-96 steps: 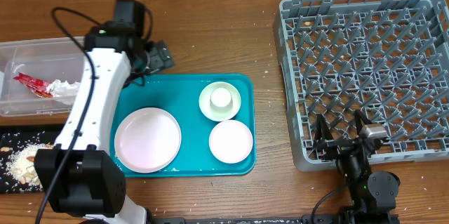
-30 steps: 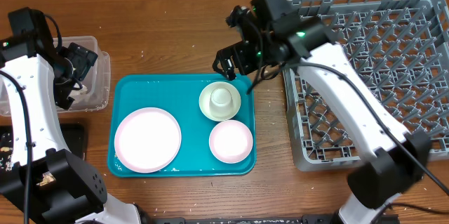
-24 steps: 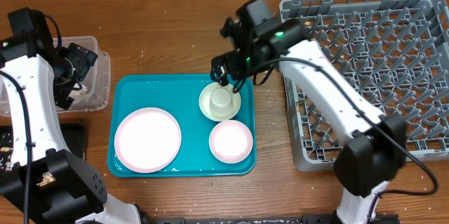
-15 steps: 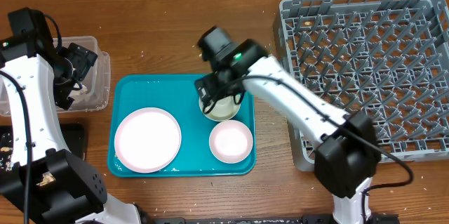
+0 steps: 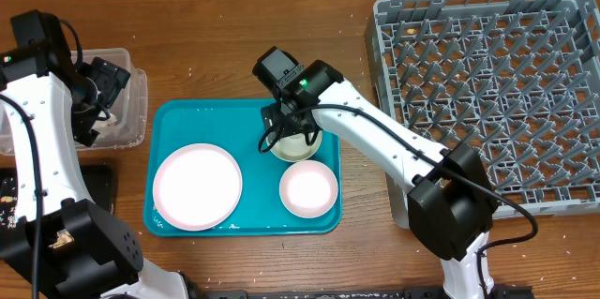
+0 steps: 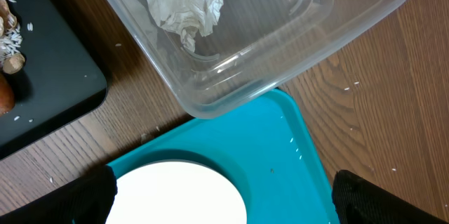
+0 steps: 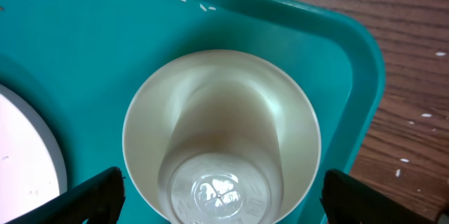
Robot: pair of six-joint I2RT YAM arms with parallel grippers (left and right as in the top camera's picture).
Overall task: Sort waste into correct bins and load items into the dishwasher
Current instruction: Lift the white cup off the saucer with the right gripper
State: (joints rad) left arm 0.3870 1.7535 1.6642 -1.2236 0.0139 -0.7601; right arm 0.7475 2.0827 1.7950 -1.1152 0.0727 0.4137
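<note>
A white bowl (image 5: 302, 150) with a small white cup (image 7: 219, 185) in it sits at the back right of the teal tray (image 5: 248, 116). My right gripper (image 5: 289, 136) hangs open right above the bowl (image 7: 221, 104), with one finger (image 7: 224, 199) on each side of the cup. The large pink plate (image 5: 197, 185) and the small pink dish (image 5: 308, 188) also lie on the tray. My left gripper (image 6: 224, 203) is open and empty over the tray's left edge, beside the clear tub (image 6: 280, 48). The tub holds the crumpled white paper (image 6: 184, 1). Rice crumbs (image 6: 10, 38) and the carrot (image 6: 3, 94) lie in the black tray (image 6: 49, 90).
The grey dish rack (image 5: 487, 93) stands to the right of the tray, with my right arm reaching across from it. The clear tub (image 5: 131, 102) and the black tray (image 5: 98, 186) sit to the left of the teal tray. The plate's edge (image 7: 21, 161) shows in the right wrist view.
My right arm has swung from the rack's near edge leftward and come down over the bowl on the teal tray. My left arm moved to the tub earlier and has stayed there.
</note>
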